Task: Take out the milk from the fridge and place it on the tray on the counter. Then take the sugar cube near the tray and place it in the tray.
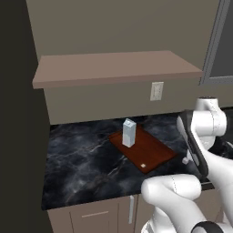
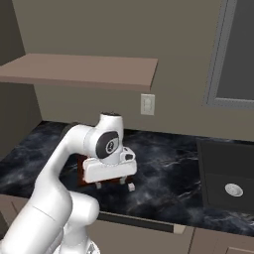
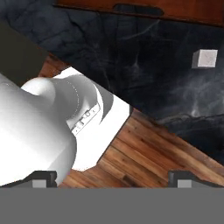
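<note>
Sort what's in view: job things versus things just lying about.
Job: pale grey-white gabled milk carton, standing on the flat reddish-brown tray; tiny white sugar cube on the black marble-look counter.
Lying about: white wall outlet; brown wall shelf; dark sink with a round drain.

sugar cube (image 3: 204, 58) on counter (image 3: 144, 65) | tray (image 3: 175, 11) beyond | wood floor (image 3: 144, 162) below

Dim, even rendered light; the table (image 1: 86, 159) shows soft pale sheen (no hard glare), a faint shadow beneath the shelf (image 1: 113, 68), edges slightly soft throughout.
</note>
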Robot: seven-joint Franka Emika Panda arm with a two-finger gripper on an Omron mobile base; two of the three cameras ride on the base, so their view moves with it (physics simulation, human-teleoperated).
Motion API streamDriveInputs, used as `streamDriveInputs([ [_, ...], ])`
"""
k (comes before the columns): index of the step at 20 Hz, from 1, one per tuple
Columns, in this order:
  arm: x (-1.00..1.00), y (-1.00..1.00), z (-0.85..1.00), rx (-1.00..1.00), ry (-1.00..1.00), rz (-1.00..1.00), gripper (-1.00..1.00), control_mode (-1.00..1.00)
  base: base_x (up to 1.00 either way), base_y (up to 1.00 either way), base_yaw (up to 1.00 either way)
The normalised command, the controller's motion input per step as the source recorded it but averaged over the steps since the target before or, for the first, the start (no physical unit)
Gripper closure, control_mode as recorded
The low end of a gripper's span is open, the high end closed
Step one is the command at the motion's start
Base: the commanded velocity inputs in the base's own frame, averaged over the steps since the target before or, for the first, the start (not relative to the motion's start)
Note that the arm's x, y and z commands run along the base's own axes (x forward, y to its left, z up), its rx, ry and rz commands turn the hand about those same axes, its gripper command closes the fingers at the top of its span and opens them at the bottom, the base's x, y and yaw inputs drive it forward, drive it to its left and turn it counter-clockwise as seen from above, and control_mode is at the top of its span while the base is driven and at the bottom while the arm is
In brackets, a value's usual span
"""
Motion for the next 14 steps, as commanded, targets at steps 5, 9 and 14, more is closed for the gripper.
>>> streamDriveInputs([
  [5,0.28,-0.06,-0.36,0.07,-0.01,0.0,-1.0,-1.0,0.0,0.0,0.0],
  [9,0.4,-0.14,-0.23,0.01,0.0,0.0,-1.0,-1.0,0.0,0.0,0.0],
  [14,0.23,-0.08,-0.14,0.01,-0.05,0.0,-1.0,-1.0,0.0,0.0,0.0],
])
